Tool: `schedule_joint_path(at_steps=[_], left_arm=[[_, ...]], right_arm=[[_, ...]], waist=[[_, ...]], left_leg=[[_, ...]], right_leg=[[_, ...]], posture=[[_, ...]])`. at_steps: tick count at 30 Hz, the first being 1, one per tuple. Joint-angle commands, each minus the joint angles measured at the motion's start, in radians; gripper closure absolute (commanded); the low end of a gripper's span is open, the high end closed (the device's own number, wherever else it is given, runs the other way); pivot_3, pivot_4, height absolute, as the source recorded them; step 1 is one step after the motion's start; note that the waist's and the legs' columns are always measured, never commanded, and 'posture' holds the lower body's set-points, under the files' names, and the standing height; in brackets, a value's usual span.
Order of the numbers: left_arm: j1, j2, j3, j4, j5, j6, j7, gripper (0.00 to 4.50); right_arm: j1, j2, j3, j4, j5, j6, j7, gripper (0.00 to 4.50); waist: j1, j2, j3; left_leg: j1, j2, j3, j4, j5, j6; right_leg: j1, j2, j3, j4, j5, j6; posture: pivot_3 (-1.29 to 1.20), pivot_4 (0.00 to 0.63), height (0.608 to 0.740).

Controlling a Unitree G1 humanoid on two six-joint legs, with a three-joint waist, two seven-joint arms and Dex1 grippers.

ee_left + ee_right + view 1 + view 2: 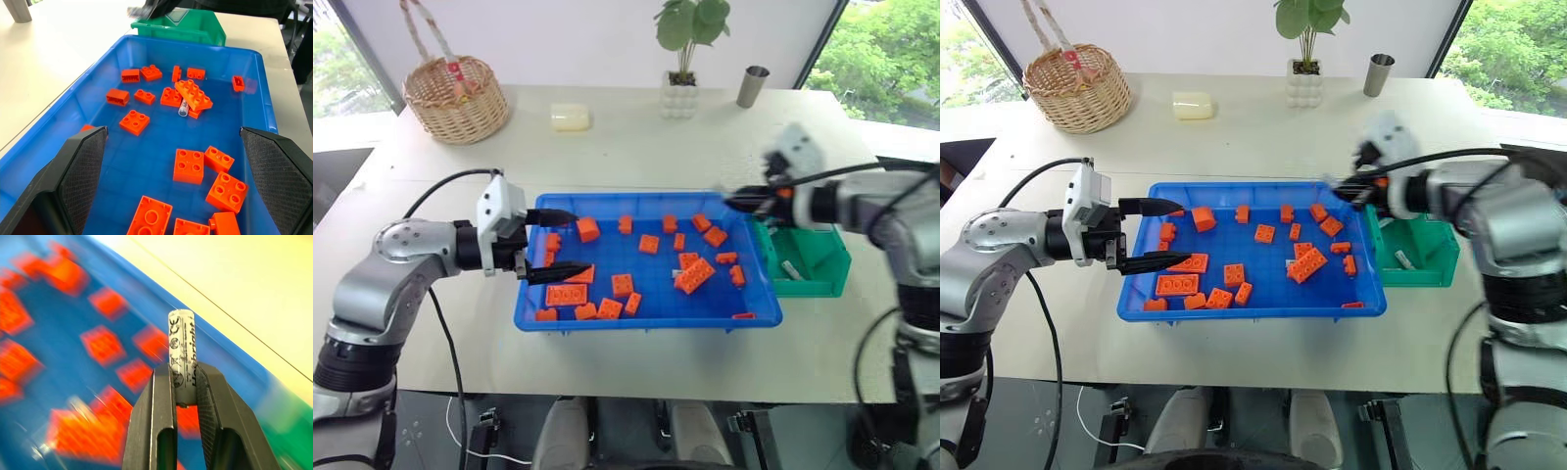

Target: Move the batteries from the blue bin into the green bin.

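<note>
Your right pincer [185, 382] clamps one battery [183, 360] above the blue bin [533, 308] edge beside the green bin [822, 274]. Left pincer [563, 245] gapes wide over orange bricks [695, 275]; another battery [184, 107] lies among them.

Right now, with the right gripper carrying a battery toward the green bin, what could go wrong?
1. The right gripper pinches the battery only by its lower end, with most of it sticking out past the fingertips; it may slip or pivot out during the swing.
2. The gripper is over the blue bin's far right corner, short of the green bin; an early release could drop it back among the bricks.
3. Another battery lies half under a brick, an awkward next pick.
</note>
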Motion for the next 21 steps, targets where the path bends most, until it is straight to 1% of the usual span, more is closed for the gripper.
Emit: schedule_joint_path(at_steps=[1,3,5,7,9,10,12,16,19,21], left_arm=[[-0.019,-0.004,-0.006,-0.004,0.009,-0.024,-0.011,0.00],[-0.026,-0.008,-0.013,0.004,0.012,-0.029,-0.015,0.00],[-0.037,-0.013,-0.019,0.012,0.016,-0.031,-0.016,0.00],[-0.048,-0.018,-0.025,0.021,0.019,-0.034,-0.019,0.00],[-0.056,-0.021,-0.028,0.028,0.022,-0.036,-0.023,0.00],[-0.060,-0.022,-0.029,0.031,0.023,-0.037,-0.025,0.00],[-0.066,-0.024,-0.032,0.039,0.026,-0.040,-0.029,0.00],[-0.074,-0.026,-0.035,0.048,0.030,-0.044,-0.036,0.00],[-0.074,-0.026,-0.035,0.045,0.033,-0.046,-0.038,0.00],[-0.067,-0.023,-0.032,0.036,0.033,-0.044,-0.039,0.00]], right_arm=[[0.060,-0.060,-0.080,0.014,-0.004,-0.037,0.002,4.47],[0.099,-0.073,-0.106,0.016,0.006,-0.035,-0.004,4.47],[0.127,-0.073,-0.113,0.006,0.009,-0.035,-0.015,3.39],[0.137,-0.074,-0.100,0.006,-0.011,-0.070,-0.031,2.48],[0.124,-0.090,-0.075,0.011,-0.024,-0.138,-0.006,1.36],[0.111,-0.099,-0.064,0.014,-0.024,-0.174,0.018,0.89],[0.070,-0.125,-0.030,0.030,-0.026,-0.272,0.101,0.89],[-0.010,-0.171,0.103,0.088,-0.082,-0.568,0.340,0.89],[-0.090,-0.140,0.219,0.151,-0.152,-0.766,0.480,0.89],[-0.133,-0.104,0.291,0.186,-0.194,-0.864,0.558,0.89]], waist=[[-0.002,0.000,0.000],[-0.012,0.000,0.000],[-0.019,0.000,0.000],[-0.020,0.000,0.000],[-0.019,0.000,0.000],[-0.019,0.000,0.000],[-0.019,0.001,0.001],[-0.018,0.001,0.001],[-0.018,0.000,0.001],[-0.019,0.000,0.001]], left_leg=[[0.000,0.000,0.001,0.000,0.000,0.000],[0.000,0.000,0.001,0.000,0.000,0.000],[0.001,0.000,0.001,0.001,0.000,0.000],[0.001,0.000,0.001,0.001,0.000,0.000],[0.001,0.000,0.001,0.001,0.000,0.000],[0.001,0.000,0.001,0.001,0.000,0.000],[0.001,0.000,0.001,0.000,0.000,0.000],[0.001,0.000,0.000,0.001,0.000,0.000],[0.001,0.000,0.001,0.001,0.000,0.000],[0.001,0.000,0.001,0.001,0.000,0.000]], right_leg=[[0.000,0.000,0.000,0.000,0.000,0.000],[0.000,0.000,0.001,0.000,0.000,0.000],[0.000,0.001,0.001,0.000,0.000,0.000],[0.000,0.001,0.001,0.000,0.000,0.000],[0.000,0.001,0.001,0.001,0.000,0.000],[0.000,0.001,0.001,0.001,0.000,0.000],[0.000,0.001,0.001,0.001,0.000,0.001],[0.000,0.001,0.001,0.000,0.000,0.001],[0.000,0.002,0.001,0.000,0.000,0.001],[0.000,0.002,0.001,0.000,0.000,0.001]], posture=[[0.00,0.150,0.736],[0.00,0.150,0.736],[0.00,0.150,0.736],[0.00,0.150,0.736],[0.00,0.150,0.736],[0.00,0.150,0.736],[0.00,0.150,0.736],[0.00,0.150,0.736],[0.00,0.150,0.736],[0.00,0.150,0.736]])
